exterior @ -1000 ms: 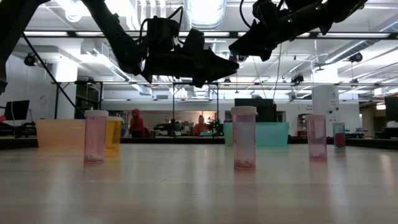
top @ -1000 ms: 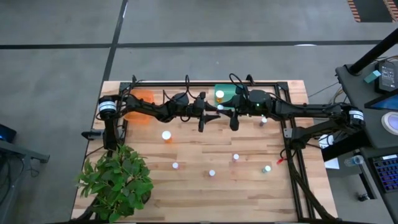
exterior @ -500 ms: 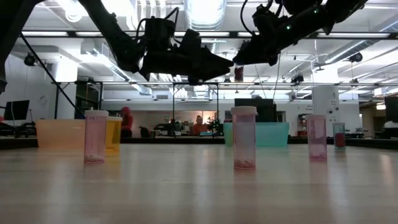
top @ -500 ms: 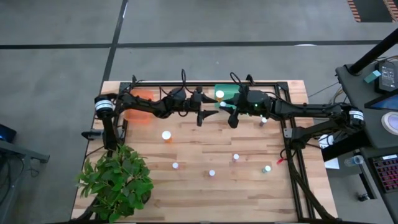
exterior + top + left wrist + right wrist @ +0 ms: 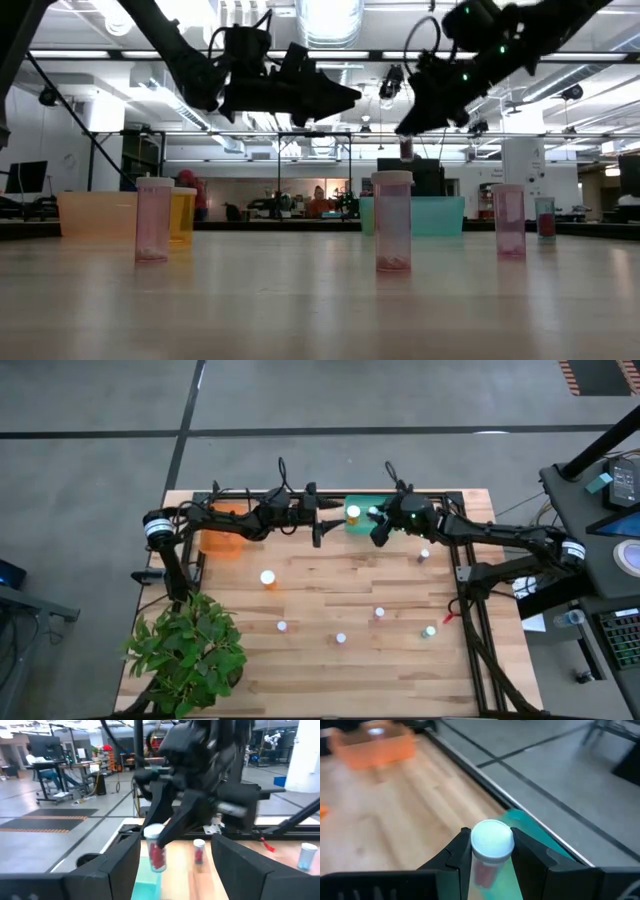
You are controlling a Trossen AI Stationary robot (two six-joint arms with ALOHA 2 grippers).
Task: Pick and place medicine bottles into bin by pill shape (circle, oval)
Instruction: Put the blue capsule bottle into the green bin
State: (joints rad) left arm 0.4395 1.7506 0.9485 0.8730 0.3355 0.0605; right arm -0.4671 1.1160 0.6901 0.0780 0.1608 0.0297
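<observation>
My right gripper [image 5: 491, 851] is shut on a small medicine bottle [image 5: 157, 851] with a white cap and red pills. It holds the bottle over the teal bin [image 5: 364, 522] at the table's far edge, where another white-capped bottle [image 5: 353, 513] lies inside. My left gripper [image 5: 318, 530] hangs open and empty just left of that bin, pointing level at the held bottle. Several more bottles stand upright on the table, among them an orange one [image 5: 267, 577] and others [image 5: 341, 638] [image 5: 379, 613]. The orange bin [image 5: 225, 530] sits at the far left. My right gripper pinches the bottle between its two fingers at the white cap [image 5: 491, 839], one finger on each side. The fingers slant downward from the table's right. The bottle hangs roughly upright below them [image 5: 407, 148], lifted clear above the teal bin.
A potted plant [image 5: 190, 650] fills the near left corner. A black frame [image 5: 462, 575] runs along the table's far and right edges. More bottles stand at the right [image 5: 424, 554] [image 5: 428, 630] and near the middle [image 5: 282, 626]. People sit in the room beyond the table.
The two grippers were close together over the table's middle. My left gripper has drawn back toward the far left, without the bottle. My right gripper has carried the bottle toward the far edge over the teal bin, sinking and tipping downward.
</observation>
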